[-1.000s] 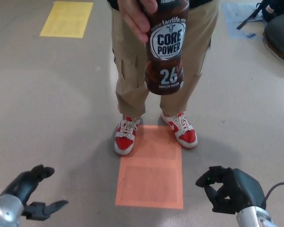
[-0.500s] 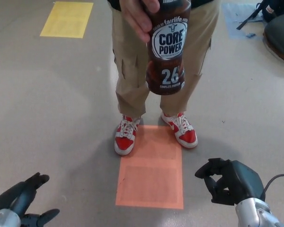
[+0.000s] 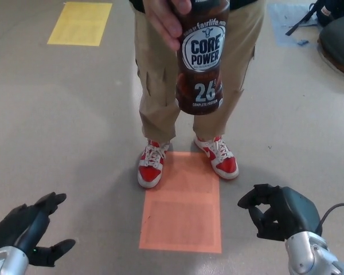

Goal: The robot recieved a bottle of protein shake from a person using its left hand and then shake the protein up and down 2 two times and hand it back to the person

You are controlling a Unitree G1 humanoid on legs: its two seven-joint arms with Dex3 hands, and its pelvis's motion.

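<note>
Bottle (image 3: 200, 57) was far center, held by person's hand (image 3: 167, 20). Our left hand (image 3: 27, 237) sat near left, fingers spread, empty. Our right hand (image 3: 280, 212) near right, fingers curled shut on nothing.

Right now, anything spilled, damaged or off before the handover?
Nothing stands out. The person's hand holds the bottle upright, apparently intact, no spill visible. Left hand open, low, away from it.

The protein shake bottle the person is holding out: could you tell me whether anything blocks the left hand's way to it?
Nothing visible does: only open air separates the left hand from the bottle.
</note>
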